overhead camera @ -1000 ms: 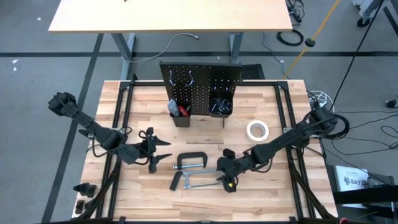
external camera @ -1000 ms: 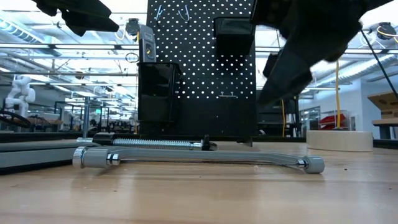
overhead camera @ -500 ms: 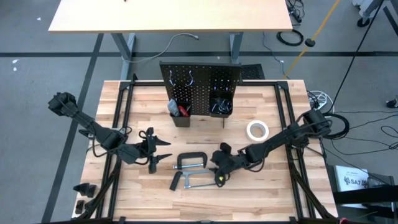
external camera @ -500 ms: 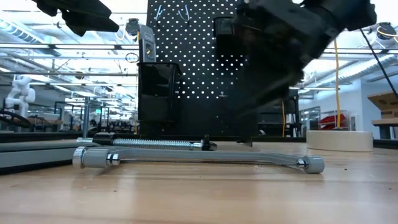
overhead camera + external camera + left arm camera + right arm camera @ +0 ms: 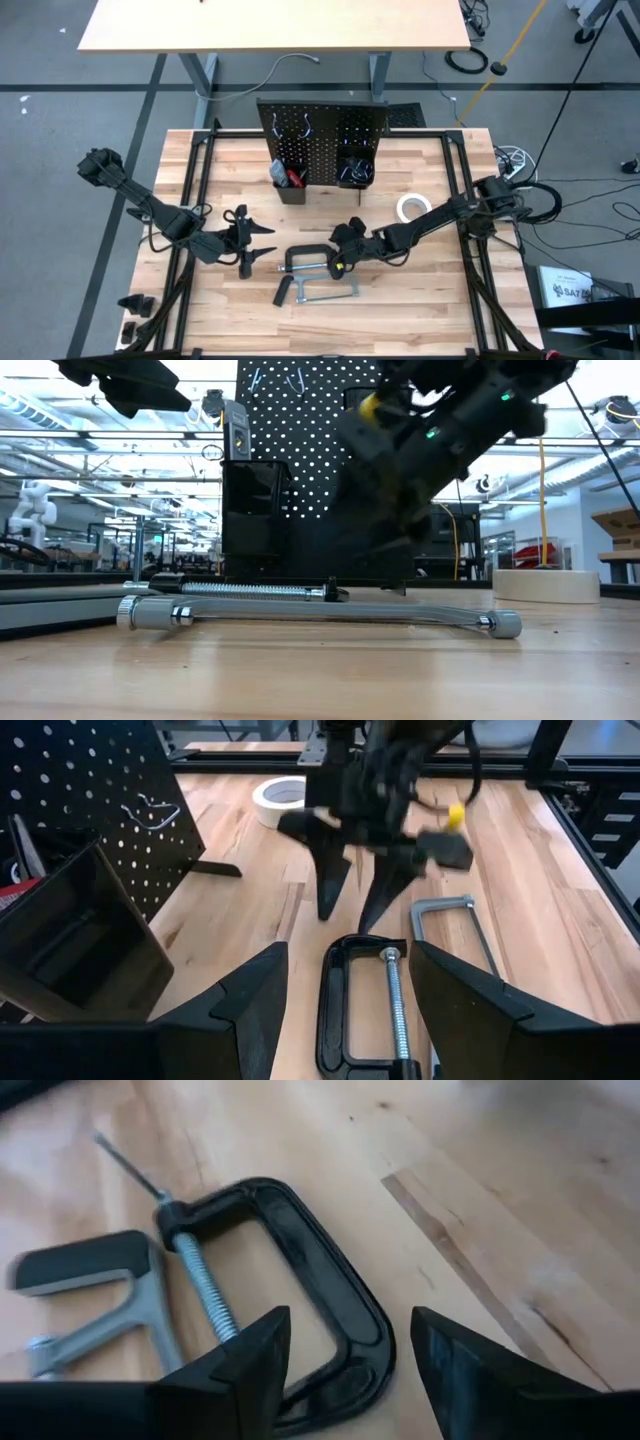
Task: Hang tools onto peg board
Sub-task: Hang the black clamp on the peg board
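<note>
Two arms are over the table in the high view. The left gripper point(image 5: 262, 243) hovers above the wood at the near left, fingers spread, nothing between them. The right gripper point(image 5: 338, 254) reaches in from the right and sits above the right end of the black C-clamp point(image 5: 308, 258). The grey hacksaw point(image 5: 318, 290) lies just nearer than the clamp, the white tape roll point(image 5: 413, 209) lies apart to the right, and the peg board point(image 5: 322, 125) stands upright at the far middle with two bins point(image 5: 291, 180) carrying tools.

Low view: hacksaw frame point(image 5: 320, 615) lies across the table front, the clamp screw point(image 5: 255, 589) right behind it, the peg board point(image 5: 325, 460) upright beyond. The right gripper point(image 5: 400, 510) hangs above the table, blurred; the tape roll point(image 5: 545, 584) rests at far right.

Left wrist view: its own fingers point(image 5: 250, 1000) stand wide apart, empty, with the C-clamp point(image 5: 375, 1000) on the wood ahead. The right gripper point(image 5: 352, 905) points down just beyond the clamp, fingers parted, gripping nothing.

Right wrist view: own fingers point(image 5: 250, 1365) apart, framing the C-clamp point(image 5: 300, 1280) below; the hacksaw handle point(image 5: 90, 1290) lies beside it
</note>
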`<action>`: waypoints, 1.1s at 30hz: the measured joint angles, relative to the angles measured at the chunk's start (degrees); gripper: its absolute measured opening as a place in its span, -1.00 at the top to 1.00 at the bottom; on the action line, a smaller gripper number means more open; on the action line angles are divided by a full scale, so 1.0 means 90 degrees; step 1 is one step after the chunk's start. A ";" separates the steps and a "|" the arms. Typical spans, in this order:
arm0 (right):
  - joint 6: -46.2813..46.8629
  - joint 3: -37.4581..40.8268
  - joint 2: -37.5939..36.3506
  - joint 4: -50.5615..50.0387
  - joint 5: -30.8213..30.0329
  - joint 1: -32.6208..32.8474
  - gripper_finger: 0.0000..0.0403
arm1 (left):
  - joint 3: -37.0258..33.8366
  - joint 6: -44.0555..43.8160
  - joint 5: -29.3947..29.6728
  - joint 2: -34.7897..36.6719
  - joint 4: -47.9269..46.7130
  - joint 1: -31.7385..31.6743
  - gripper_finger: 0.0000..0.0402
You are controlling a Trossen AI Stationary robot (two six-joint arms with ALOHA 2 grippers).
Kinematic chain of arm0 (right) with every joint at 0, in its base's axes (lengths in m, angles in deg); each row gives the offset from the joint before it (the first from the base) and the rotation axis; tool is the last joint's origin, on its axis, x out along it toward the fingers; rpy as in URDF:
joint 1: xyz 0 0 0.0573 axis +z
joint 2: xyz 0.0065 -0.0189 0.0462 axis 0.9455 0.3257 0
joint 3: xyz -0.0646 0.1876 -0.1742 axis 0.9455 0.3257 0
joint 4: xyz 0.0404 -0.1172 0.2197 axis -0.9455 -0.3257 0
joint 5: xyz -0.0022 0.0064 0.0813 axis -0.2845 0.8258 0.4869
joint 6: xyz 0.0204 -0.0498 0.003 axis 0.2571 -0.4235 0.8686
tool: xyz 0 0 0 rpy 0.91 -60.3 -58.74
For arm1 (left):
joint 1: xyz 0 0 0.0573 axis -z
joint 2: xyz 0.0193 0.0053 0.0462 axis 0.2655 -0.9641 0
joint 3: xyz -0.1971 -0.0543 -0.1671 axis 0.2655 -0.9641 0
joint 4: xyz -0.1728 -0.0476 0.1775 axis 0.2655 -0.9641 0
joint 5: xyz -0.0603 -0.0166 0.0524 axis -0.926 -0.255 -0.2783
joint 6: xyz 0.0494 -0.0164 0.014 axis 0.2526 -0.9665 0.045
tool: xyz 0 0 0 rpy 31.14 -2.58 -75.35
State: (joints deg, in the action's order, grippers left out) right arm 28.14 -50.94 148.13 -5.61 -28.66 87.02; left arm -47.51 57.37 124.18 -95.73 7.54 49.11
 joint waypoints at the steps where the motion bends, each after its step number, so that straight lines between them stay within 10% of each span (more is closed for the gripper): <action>1: -0.0066 -0.0160 0.0144 -0.0061 -0.0020 0.0000 0.00 | 0.0000 0.0002 0.0000 0.0000 0.0011 0.0000 -0.07; 11: -0.0633 -0.2354 0.1337 -0.3007 -0.0290 -0.0071 0.00 | 0.0000 0.0000 -0.0038 0.0002 -0.0010 0.0000 -0.07; 33: -0.0834 -0.2745 0.1896 -0.2976 0.1286 -0.0354 0.46 | 0.0000 0.0002 -0.0035 0.0002 -0.0010 0.0000 -0.07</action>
State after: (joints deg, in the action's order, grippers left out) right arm 20.63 -75.65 165.20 -32.40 -17.09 83.83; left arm -47.51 57.39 123.86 -95.70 7.44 49.11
